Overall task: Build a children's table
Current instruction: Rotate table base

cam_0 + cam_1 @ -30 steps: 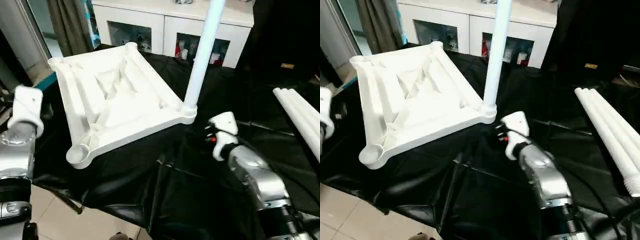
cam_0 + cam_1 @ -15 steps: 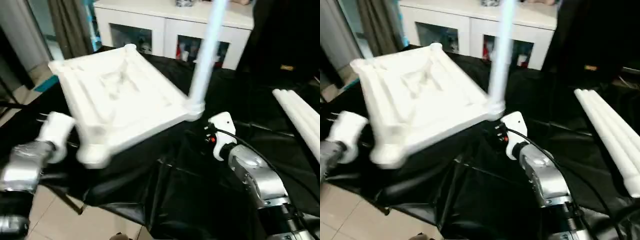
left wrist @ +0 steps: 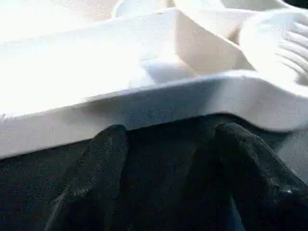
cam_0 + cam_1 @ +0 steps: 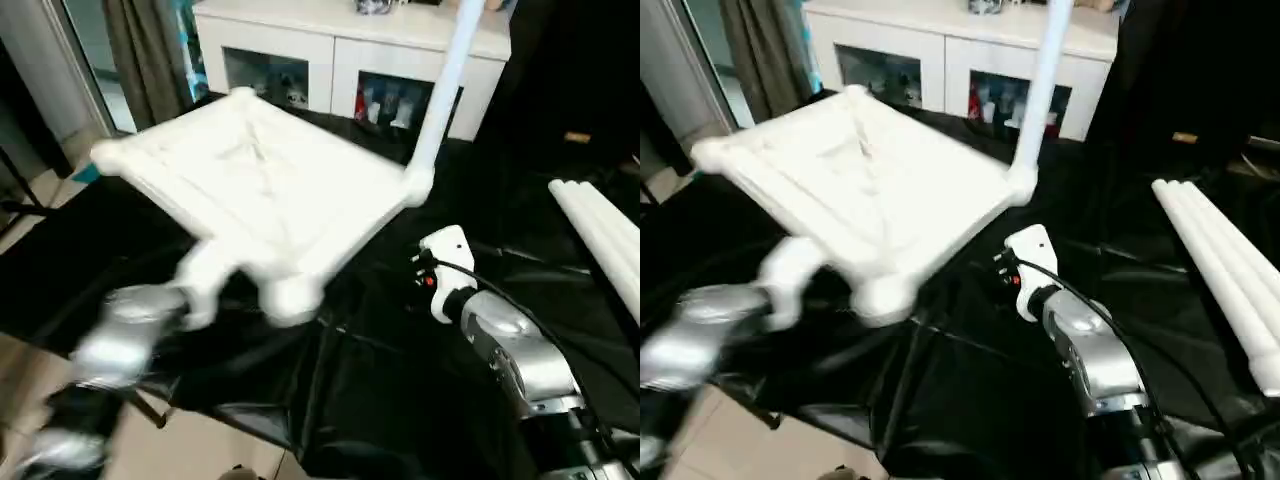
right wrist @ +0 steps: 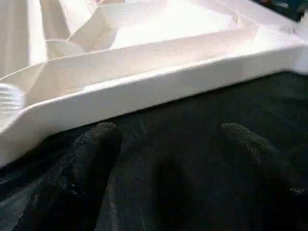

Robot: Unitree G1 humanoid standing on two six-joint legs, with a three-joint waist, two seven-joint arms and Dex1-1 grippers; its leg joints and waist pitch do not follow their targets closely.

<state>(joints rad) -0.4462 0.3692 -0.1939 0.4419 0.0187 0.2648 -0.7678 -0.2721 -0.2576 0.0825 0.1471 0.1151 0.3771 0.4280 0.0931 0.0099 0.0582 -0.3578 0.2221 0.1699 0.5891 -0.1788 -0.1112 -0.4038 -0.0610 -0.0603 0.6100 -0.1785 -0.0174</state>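
One leg [image 4: 443,90] stands upright in a corner socket of the children's table [image 4: 265,195], which lies ribbed side up on the black-covered work table [image 4: 400,350], toward its left edge and tilted. Three more white legs [image 4: 600,235] lie side by side near the right edge. The left gripper [image 3: 166,159] has its fingers [image 3: 103,159] spread, just under the tabletop's rim. The right gripper [image 5: 168,154], fingers [image 5: 96,149] also spread, holds nothing and sits close beside the rim, near the socket with the leg.
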